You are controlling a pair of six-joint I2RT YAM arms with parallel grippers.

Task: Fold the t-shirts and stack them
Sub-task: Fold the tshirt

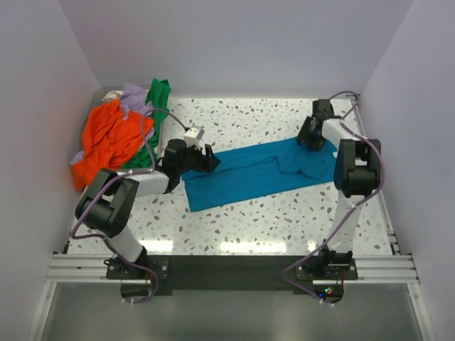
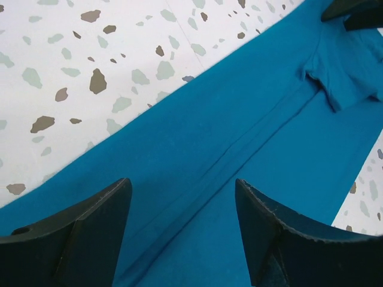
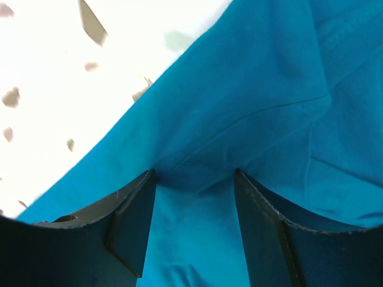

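Both open, holding nothing — left gripper [image 2: 182, 184] over the teal t-shirt [image 1: 249, 174], right gripper [image 3: 194, 176] touching it.

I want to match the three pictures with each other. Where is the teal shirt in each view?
Top view: the teal shirt lies stretched across the middle of the table.
Left wrist view: the shirt fills the lower right as a wide diagonal band.
Right wrist view: the shirt fills the right side and the bottom.
Shared landmark: the speckled table, seen at the upper left in both wrist views.
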